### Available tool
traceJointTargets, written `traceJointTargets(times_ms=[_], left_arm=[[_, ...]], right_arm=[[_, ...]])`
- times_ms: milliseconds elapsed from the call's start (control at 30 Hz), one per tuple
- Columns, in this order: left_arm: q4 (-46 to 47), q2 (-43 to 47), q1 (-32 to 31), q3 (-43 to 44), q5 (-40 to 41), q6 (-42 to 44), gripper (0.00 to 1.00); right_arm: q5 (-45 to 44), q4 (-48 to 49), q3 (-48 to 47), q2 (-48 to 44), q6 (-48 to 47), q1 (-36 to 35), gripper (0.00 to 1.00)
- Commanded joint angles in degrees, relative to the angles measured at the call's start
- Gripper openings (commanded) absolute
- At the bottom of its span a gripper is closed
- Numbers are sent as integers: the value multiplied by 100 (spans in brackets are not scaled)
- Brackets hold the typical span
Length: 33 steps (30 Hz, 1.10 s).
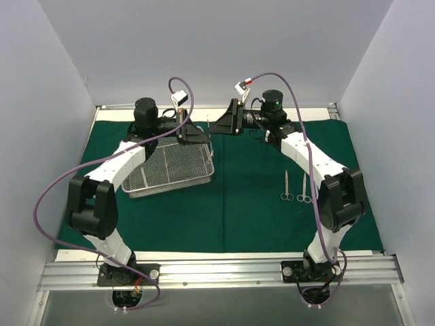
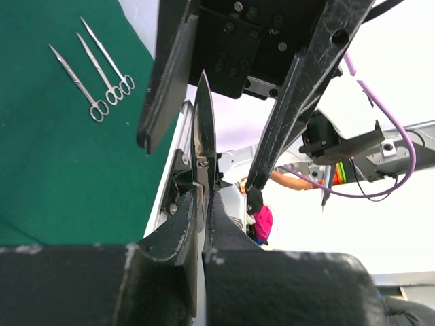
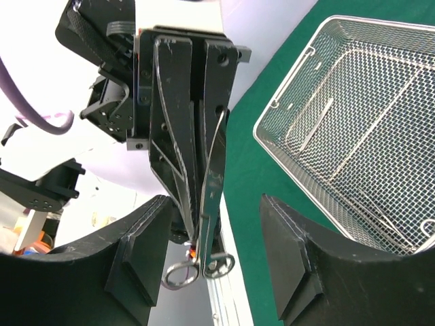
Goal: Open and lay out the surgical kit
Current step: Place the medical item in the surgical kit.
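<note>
The dark green cloth (image 1: 245,210) lies spread flat on the table. On its left part stands the wire-mesh tray (image 1: 170,170), with slim steel instruments (image 3: 309,125) still inside it in the right wrist view. My left gripper (image 1: 194,132) is raised at the back middle. It is shut on a ring-handled steel instrument (image 2: 202,129) whose blades point up. My right gripper (image 3: 216,204) faces it with its jaws open. Its fingers (image 2: 160,75) stand on either side of the instrument without touching it. The ring handles (image 3: 200,268) hang between them.
Three more instruments (image 2: 102,68) lie side by side on the cloth at the right (image 1: 296,188). White walls close in the left, back and right sides. A metal rail (image 1: 217,272) carries both arm bases at the near edge.
</note>
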<state>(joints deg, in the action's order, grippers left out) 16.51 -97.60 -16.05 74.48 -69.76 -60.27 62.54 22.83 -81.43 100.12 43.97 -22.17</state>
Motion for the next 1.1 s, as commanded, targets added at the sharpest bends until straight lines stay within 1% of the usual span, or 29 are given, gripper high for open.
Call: traceJointTargets(times_ms=[0, 167, 300, 367, 400, 433, 500, 600, 667, 700, 733, 767, 800, 833, 867, 900, 933, 967, 1000, 1033, 1067], left_arm=[[467, 215, -135, -30, -223, -73, 2], [651, 154, -249, -39, -231, -178, 2], [993, 127, -284, -109, -266, -458, 2], [1239, 127, -284, -153, -284, -564, 2], [1336, 127, -284, -170, -302, -687, 2], [1415, 127, -284, -197, -310, -714, 2], [1433, 110, -284, -206, -310, -732, 2], [1583, 75, -284, -214, -310, -863, 2], [1741, 57, -284, -214, -319, -960, 2], [1759, 22, -284, -197, -328, -978, 2], [1750, 13, -284, -188, -328, -978, 2], [1759, -4, -258, -179, -302, -978, 5], [1741, 30, -232, -197, -249, -900, 12], [1550, 66, -205, -214, -179, -803, 24], [1435, 101, -170, -223, -92, -680, 40], [1234, 171, -92, -197, -73, -322, 43], [649, 206, -30, -153, -47, -84, 45], [338, 241, 40, -127, -12, 171, 51], [48, 320, 215, -100, 58, 635, 53], [-486, 373, 347, -100, 102, 831, 55], [-761, 417, 488, -109, 181, 1059, 56]], right_arm=[[267, 424, -75, -194, 112, -15, 54], [320, 450, -101, -142, 156, -50, 51], [381, 844, 13, -150, 402, -50, 48], [416, 1012, 118, -159, 595, -50, 45], [434, 1291, 162, -150, 691, -41, 44], [469, 1425, 249, -150, 814, -50, 40], [487, 1645, 294, -159, 1035, -68, 37], [513, 1672, 312, -141, 1079, -76, 33], [522, 1663, 338, -150, 1079, -85, 26], [522, 1646, 347, -150, 1070, -85, 21], [513, 1637, 356, -159, 1062, -85, 7], [470, 1593, 330, -142, 1053, -85, 1], [434, 1349, 303, -133, 913, -77, 0], [408, 1164, 251, -124, 799, -77, 0], [364, 927, 189, -98, 650, -77, 0], [216, 351, 58, -98, 466, -77, 0], [119, 32, -13, -80, 37, -68, 0], [13, -311, -92, -71, -184, -42, 0], [-275, -906, -162, -71, -369, -24, 0], [-469, -1242, -267, -71, -745, 2, 0], [-663, -1576, -303, -71, -923, 46, 0]])
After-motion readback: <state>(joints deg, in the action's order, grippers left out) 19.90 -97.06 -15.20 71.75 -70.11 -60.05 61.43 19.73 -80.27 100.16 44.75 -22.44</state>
